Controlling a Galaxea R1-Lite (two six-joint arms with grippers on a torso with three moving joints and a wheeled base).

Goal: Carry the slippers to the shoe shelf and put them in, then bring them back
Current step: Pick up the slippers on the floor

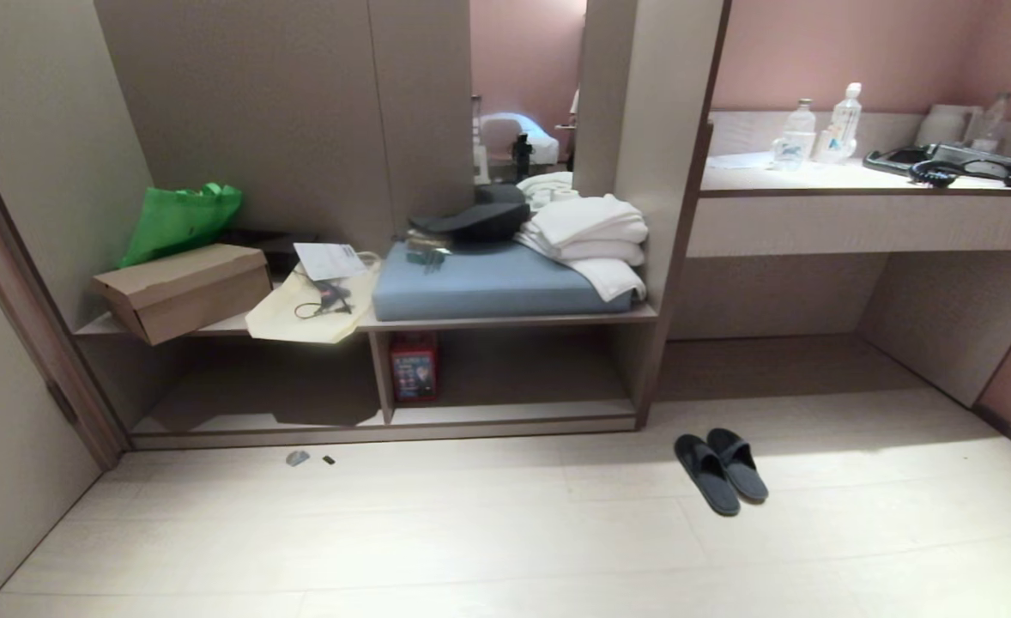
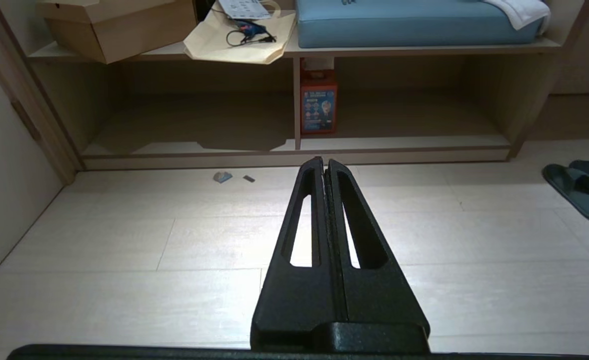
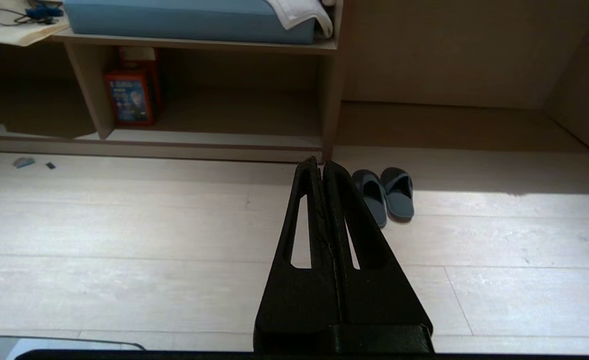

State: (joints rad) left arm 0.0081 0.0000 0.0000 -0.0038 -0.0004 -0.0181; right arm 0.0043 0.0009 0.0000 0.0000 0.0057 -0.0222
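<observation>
My left tool [image 2: 324, 162] and my right tool [image 3: 320, 161] are both fully closed, fingertips pressed together, holding nothing. Both point out over the floor [image 1: 471, 549], well short of any object. Neither appears in the head view.

The slippers [image 1: 720, 470] lie side by side on the floor, touching along their inner edges, near the right end post of the shoe shelf [image 1: 505, 319] and outside it. No step of the task is done yet.

Risks, as I judge them:
- The slippers are thin and flat. A closed tool cannot take them; I must open before descending, or I will only push them along the floor.
- Gripping one band may leave the other slipper behind, since they merely rest together.
- The right compartment holds a red box [image 1: 414, 367] against the divider; a careless insertion could knock it over.
- The low shelf top leaves little headroom; my wrist could strike its edge.

View differences: the head view best shows the shelf top load, namely cardboard box [image 1: 184, 290], blue cushion [image 1: 488, 287] and white towels [image 1: 596, 245]. The right wrist view shows the slippers' open heels; the left wrist view catches them only at its edge.
</observation>
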